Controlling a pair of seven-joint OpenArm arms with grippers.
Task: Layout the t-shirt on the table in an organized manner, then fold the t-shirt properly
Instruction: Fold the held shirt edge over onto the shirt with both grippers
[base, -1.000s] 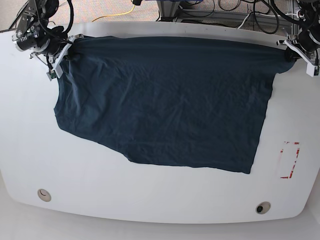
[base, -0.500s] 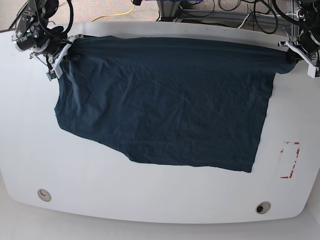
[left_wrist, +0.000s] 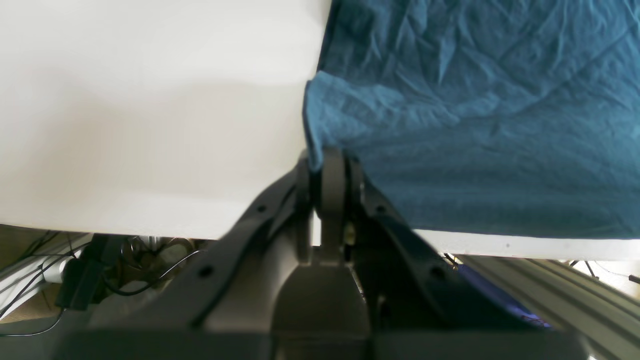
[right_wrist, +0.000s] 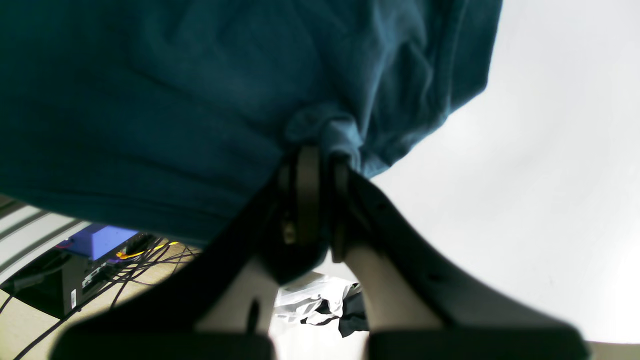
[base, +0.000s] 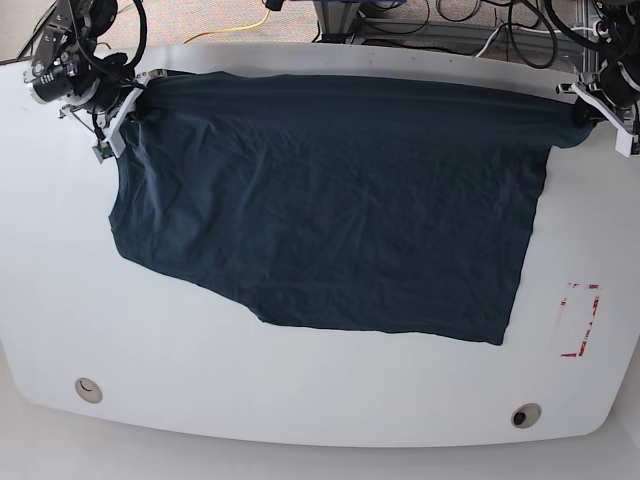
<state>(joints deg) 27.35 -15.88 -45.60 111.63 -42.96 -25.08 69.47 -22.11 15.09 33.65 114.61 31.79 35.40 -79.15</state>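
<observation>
Navy-teal cotton t-shirt (base: 330, 200) lies spread on the white table (base: 300, 400), covering most of the far half. Its far edge runs along the table's far edge, pulled into a straight, taut band between the two grippers. Cloth is mostly smooth, with light creases. Near hem runs slantwise: higher toward the base view's left, lowest toward the near right, where it ends in a fairly square corner. No print, label or lettering can be read on the fabric.

Right gripper (base: 128, 108), at the far left corner of the table in the base view, is clamped on a bunched corner of the shirt; the right wrist view shows its jaws pressed together with a fold of cloth pinched between them (right_wrist: 320, 150). Left gripper (base: 588, 105), at the far right corner, is likewise closed on the opposite corner; the left wrist view shows a small peak of cloth caught at the fingertips (left_wrist: 327, 165), near the table's edge.

Red dashed rectangle mark (base: 578, 320) sits by the right edge, well apart from the shirt. Two round grommet holes near the near edge: one left (base: 88, 390), one right (base: 525, 415). Cables (base: 480, 25) lie beyond the far edge; yellow one among them (base: 245, 25). No writing legible anywhere.
</observation>
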